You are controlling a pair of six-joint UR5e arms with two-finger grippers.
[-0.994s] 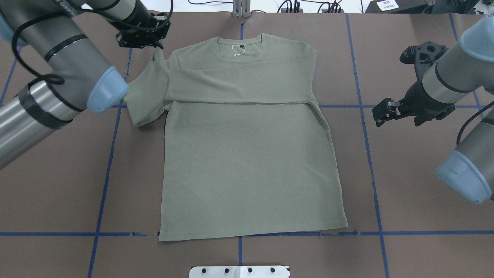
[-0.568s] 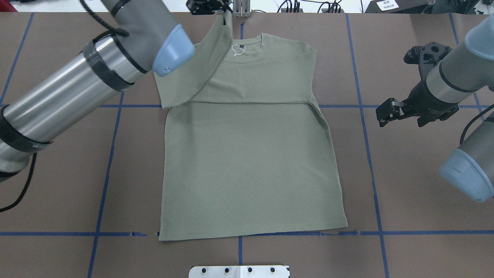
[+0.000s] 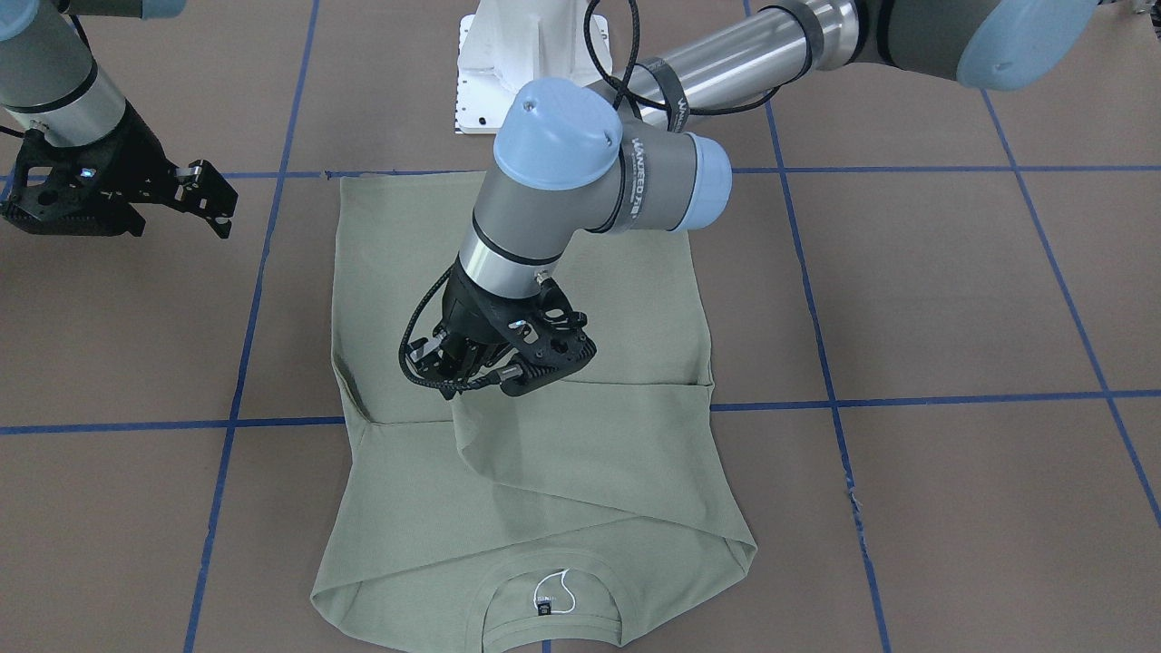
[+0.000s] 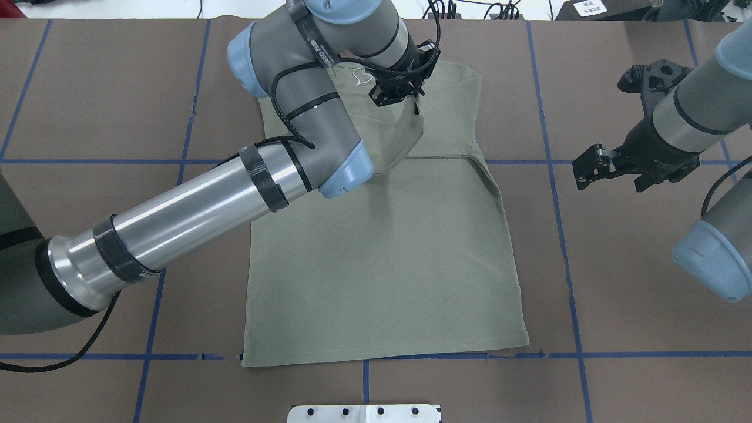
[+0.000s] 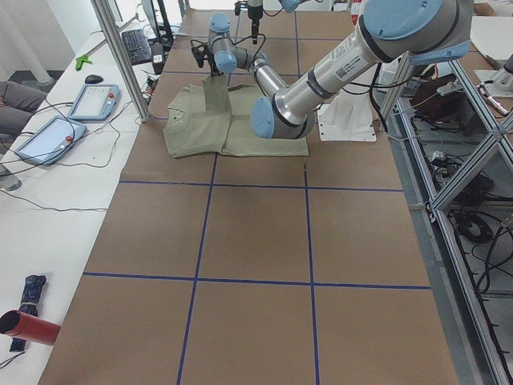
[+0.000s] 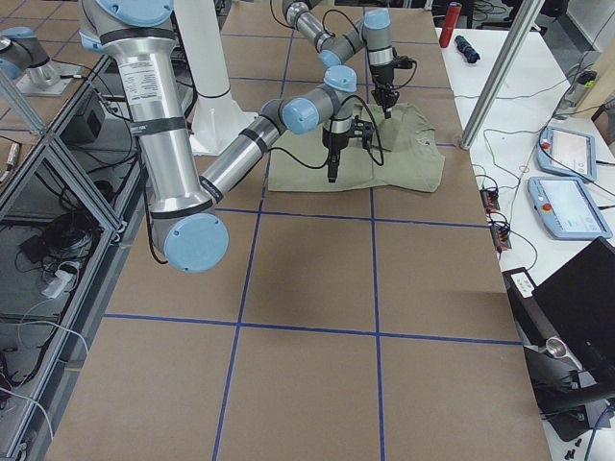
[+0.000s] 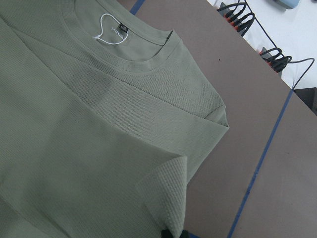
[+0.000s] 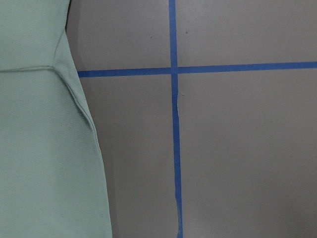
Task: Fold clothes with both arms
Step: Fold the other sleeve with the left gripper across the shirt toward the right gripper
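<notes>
pinching one sleeve [image 4: 399, 135] over the shirt [image 4: 382, 264], left gripper [image 4: 409, 101] mid-fold; right gripper [image 4: 587, 168] spread, idle. other sleeve [image 4: 452, 129] folded, body folds remain.

Legible text is scant. Black strap [image 3: 634, 181] round the wrist joint of the left arm [image 3: 744, 54]: white capitals that read "UNIVERSAL ROBOTS", partly blurred. The overhead view shows the same strap's lettering, but it is not readable there. Second black strap [image 3: 668, 91] on the silver tube of that arm: white lettering, not resolvable. Neck label [image 7: 119, 29] of the shirt [image 7: 59, 148]: black with small pale print, too fine to read even in the left wrist view. White sign [image 4: 590, 7] beyond the far right corner of the counter [image 4: 634, 329]: two lines of dark characters, unreadable.
</notes>
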